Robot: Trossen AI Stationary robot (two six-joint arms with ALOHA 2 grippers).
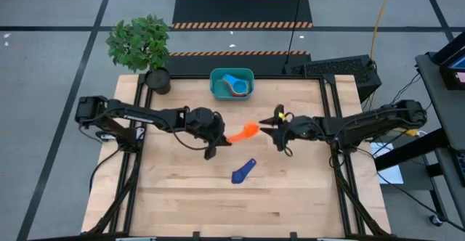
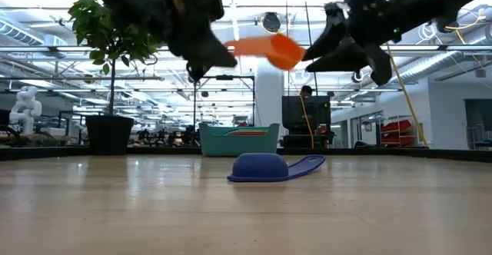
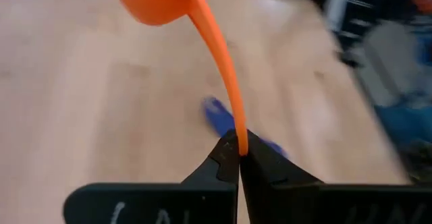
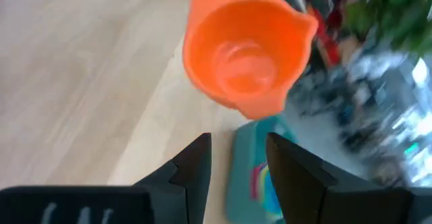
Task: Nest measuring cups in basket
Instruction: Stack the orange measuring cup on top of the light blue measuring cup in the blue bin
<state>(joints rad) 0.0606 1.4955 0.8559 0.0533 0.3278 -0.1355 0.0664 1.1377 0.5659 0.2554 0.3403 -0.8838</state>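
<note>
The orange plastic measuring cup [image 1: 248,131], a round scoop with a short flat handle, was held in the air above the middle of the pale wooden table [image 1: 290,197], between the two arms. Its handle tip was pinched between the closed fingers of the left gripper [image 3: 237,155], and the bowl was carried out in front of them, toward the right arm. The right gripper [image 4: 237,158] was poised just beside the bowl with its fingers parted and nothing between them; in its wrist view the cup's open mouth was faced straight on.

The small teal-blue rectangular plastic basket [image 1: 216,91] was standing at the far edge of the table, beside a black plant pot [image 1: 158,80], with lighter blue and red cups already nested inside. A dark blue plastic measuring cup [image 1: 243,171] was lying mouth down on the wood, nearer than the grippers.

A handover appeared to be in preparation. Because the cup was gripped only at the thin end of its handle, it could be swung or twisted by any nudge from the right fingers. If the right fingers were closed on the rounded rim off-centre, the cup might be squeezed out and dropped onto the table.
</note>
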